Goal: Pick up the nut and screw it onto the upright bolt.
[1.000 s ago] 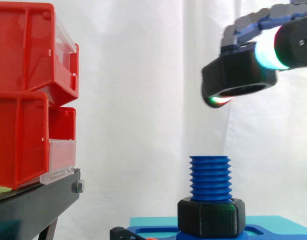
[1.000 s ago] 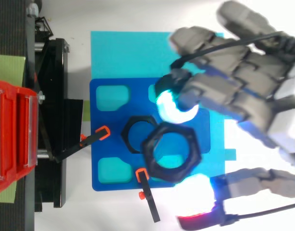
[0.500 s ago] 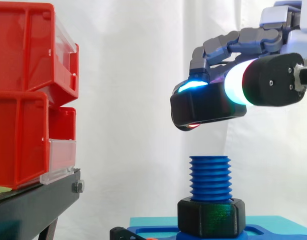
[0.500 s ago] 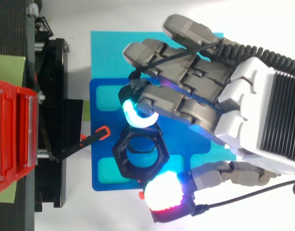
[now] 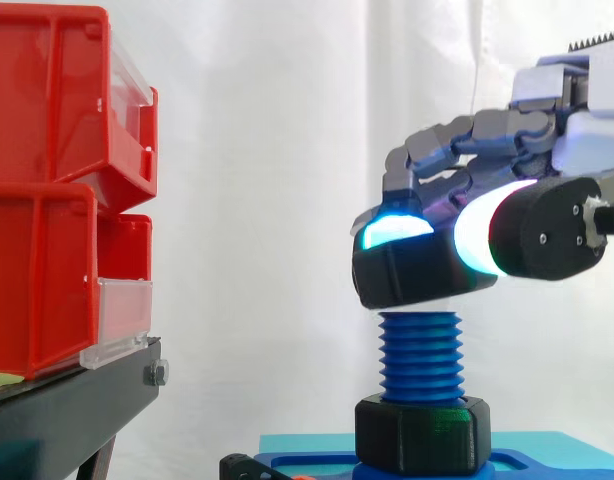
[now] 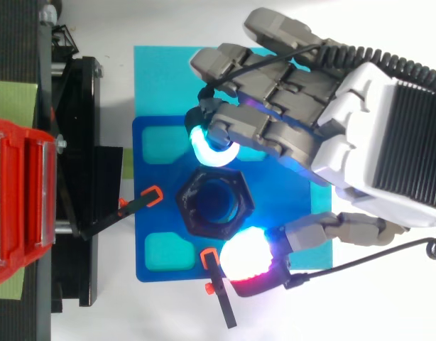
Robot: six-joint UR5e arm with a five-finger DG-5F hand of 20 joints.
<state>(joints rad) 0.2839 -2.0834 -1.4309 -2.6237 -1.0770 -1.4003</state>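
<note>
White table (image 6: 204, 21), cyan mat (image 6: 168, 78) flat on it, blue plate (image 6: 143, 170) on the mat; black stand (image 6: 79, 106) alongside

I see my hand (image 6: 360, 135) entering from the frame's right, palm down, fingers (image 6: 253, 128) and thumb curled, pinching the nut (image 6: 187, 204).

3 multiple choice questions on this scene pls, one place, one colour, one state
1. Where is the nut the hand carries? A. just above the bolt B. far above the bolt C. beside the bolt's foot
2. The bolt's colour? A. red B. blue C. white
3. The hand's state? A. open B. shut on nothing C. shut on the nut
1 A: in the side view the nut is just above the bolt's top thread. 2 B: its threads are blue. 3 C: fingers and thumb pinch the nut's sides.
</note>
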